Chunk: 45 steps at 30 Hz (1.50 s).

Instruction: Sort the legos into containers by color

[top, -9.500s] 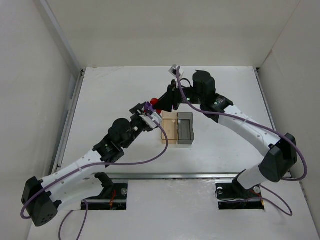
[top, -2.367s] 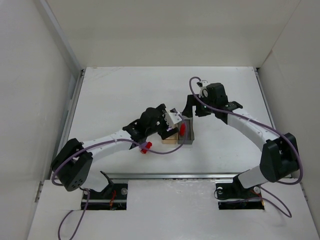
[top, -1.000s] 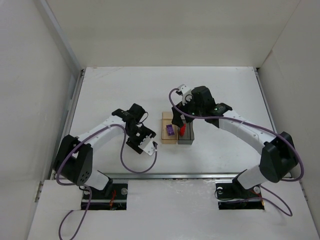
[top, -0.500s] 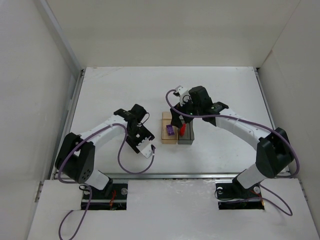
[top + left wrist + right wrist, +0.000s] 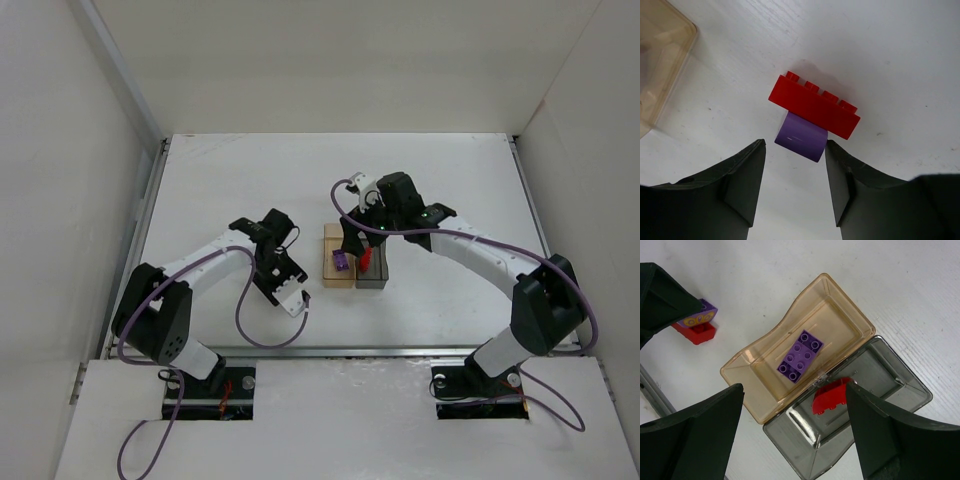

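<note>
In the left wrist view a red lego (image 5: 813, 106) lies on the white table with a purple lego (image 5: 801, 137) stuck to it. My left gripper (image 5: 795, 143) is open, its fingertips on either side of the purple piece, with a gap on the left side. My right gripper (image 5: 795, 387) hangs open above the two containers. The tan tray (image 5: 747, 372) holds a purple brick (image 5: 800, 356). The dark grey tray (image 5: 900, 390) next to it holds a red brick (image 5: 830, 396). From above, the left gripper (image 5: 290, 298) is left of the tan tray (image 5: 327, 270).
The two trays touch side by side at the table's middle, the grey tray (image 5: 376, 278) on the right. The red-purple pair (image 5: 696, 326) lies left of the tan tray. White walls enclose the table on three sides.
My left gripper's jaws have narrowed around the purple piece. The right gripper has shifted slightly left over the trays. The bricks in the trays have not moved.
</note>
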{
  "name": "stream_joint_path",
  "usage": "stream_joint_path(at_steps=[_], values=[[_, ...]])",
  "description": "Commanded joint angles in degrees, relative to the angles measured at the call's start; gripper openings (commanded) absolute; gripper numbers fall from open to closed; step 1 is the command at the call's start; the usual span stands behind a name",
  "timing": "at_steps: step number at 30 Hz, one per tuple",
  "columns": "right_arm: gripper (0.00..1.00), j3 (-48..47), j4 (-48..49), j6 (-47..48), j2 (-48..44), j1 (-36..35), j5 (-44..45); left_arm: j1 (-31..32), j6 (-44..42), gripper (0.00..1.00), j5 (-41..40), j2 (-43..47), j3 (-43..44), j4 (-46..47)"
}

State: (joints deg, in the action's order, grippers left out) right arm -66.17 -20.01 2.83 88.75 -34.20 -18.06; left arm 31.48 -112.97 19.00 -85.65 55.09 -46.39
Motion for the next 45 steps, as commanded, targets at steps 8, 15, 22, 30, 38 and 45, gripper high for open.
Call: stream_joint_path(at_steps=[8,15,22,30,38,45], values=[[0.87,-2.48,0.15,0.86,0.2,0.09,-1.27,0.6,-18.25,0.31,2.97,0.39,-1.03,-2.2],[0.87,-2.47,0.15,0.86,0.2,0.09,-1.8,1.12,-18.08,0.13,4.11,1.01,-2.8,-2.39],[0.87,-3.52,-0.91,0.86,0.2,0.09,-1.8,1.12,-13.18,0.25,4.11,2.15,-2.54,0.24],[0.87,-2.21,-0.91,0.86,-1.12,0.09,-1.8,-0.11,1.16,0.53,12.28,2.15,4.23,-2.38],[0.87,-0.46,-0.91,-0.19,-2.43,0.09,-1.8,1.65,7.5,0.52,15.01,-1.54,5.99,-7.39],[0.87,1.92,-0.29,-1.24,-3.5,0.09,-1.8,2.18,6.96,0.52,15.62,-1.72,6.61,-9.68]])
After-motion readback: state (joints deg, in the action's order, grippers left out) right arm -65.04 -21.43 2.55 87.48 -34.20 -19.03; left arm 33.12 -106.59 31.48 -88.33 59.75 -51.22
